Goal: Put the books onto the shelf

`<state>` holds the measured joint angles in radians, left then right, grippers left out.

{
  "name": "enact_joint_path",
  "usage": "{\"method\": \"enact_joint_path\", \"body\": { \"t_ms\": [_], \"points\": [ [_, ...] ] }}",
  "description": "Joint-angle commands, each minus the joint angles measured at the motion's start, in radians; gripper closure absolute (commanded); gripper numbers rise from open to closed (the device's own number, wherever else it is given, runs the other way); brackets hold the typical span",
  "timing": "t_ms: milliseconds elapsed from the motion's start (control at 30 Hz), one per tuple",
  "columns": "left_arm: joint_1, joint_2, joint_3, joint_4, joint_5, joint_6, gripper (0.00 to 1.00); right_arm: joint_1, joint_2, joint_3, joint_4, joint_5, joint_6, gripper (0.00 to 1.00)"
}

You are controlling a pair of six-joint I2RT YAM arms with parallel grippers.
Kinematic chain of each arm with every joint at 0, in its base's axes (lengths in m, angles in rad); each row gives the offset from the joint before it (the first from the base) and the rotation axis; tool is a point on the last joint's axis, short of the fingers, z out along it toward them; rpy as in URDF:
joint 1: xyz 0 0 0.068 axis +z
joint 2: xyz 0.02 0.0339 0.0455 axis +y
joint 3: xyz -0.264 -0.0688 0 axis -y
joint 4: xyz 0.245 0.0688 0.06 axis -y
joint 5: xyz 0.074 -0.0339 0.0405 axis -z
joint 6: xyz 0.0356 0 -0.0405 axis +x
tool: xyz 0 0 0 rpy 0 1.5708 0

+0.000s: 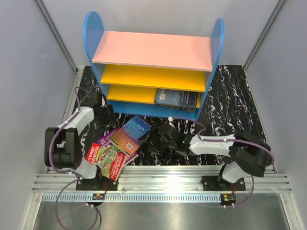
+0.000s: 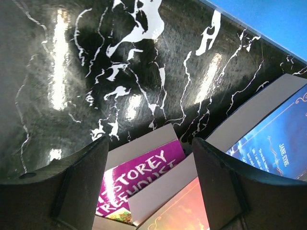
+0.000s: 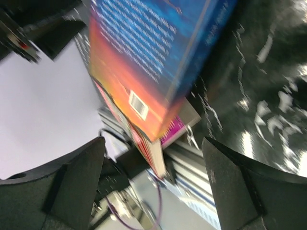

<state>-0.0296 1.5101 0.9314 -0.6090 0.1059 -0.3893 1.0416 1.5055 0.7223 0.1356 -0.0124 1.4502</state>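
Looming closest before my right gripper (image 3: pixel 152 143), whose fingers stood wide apart on nothing, was the blue-orange book (image 3: pixel 153 57). It lay on top of a purple book (image 3: pixel 175 130), with a red book (image 1: pixel 108 160) just beside them near the front edge of the black marbled table (image 1: pixel 230 110). My left gripper (image 2: pixel 149 141) hung over the same pile, fingers spread and empty, while a dark blue book (image 1: pixel 176 98) lay flat low in the shelf (image 1: pixel 151 50), at its right end.

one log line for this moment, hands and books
shelf: one dark book in | jane eyre: atop loose pile | left hand: open, empty | right hand: open, empty, facing pile
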Motion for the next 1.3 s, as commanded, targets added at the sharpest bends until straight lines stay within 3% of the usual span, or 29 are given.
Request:
{"method": "enact_joint_path", "body": {
  "t_ms": [0, 267, 700, 767, 867, 1100, 1200, 1267],
  "points": [
    [-0.009, 0.002, 0.029, 0.054, 0.038, 0.003, 0.27, 0.024, 0.096, -0.026, 0.248, 0.13, 0.122, 0.11],
    [-0.016, 0.018, 0.041, 0.048, 0.072, -0.011, 0.29, 0.123, 0.349, 0.019, 0.455, 0.284, 0.306, 0.13],
    [-0.055, 0.015, -0.002, 0.068, 0.103, -0.02, 0.32, 0.231, 0.444, 0.074, 0.383, 0.466, 0.437, 0.2],
    [-0.065, 0.012, -0.003, 0.071, 0.103, -0.02, 0.32, 0.238, 0.435, 0.065, 0.346, 0.502, 0.459, 0.29],
    [-0.078, 0.006, -0.008, 0.071, 0.101, -0.019, 0.33, 0.248, 0.432, 0.039, 0.337, 0.534, 0.476, 0.54],
    [-0.098, -0.019, -0.013, 0.057, 0.091, -0.017, 0.34, 0.252, 0.386, 0.022, 0.337, 0.592, 0.428, 0.92],
    [-0.099, -0.033, -0.013, 0.046, 0.084, -0.022, 0.34, 0.252, 0.311, 0.069, 0.254, 0.579, 0.357, 0.98],
    [-0.099, -0.053, -0.011, 0.031, 0.077, -0.028, 0.34, 0.256, 0.271, 0.139, 0.071, 0.55, 0.247, 1.0]
  ]
}}
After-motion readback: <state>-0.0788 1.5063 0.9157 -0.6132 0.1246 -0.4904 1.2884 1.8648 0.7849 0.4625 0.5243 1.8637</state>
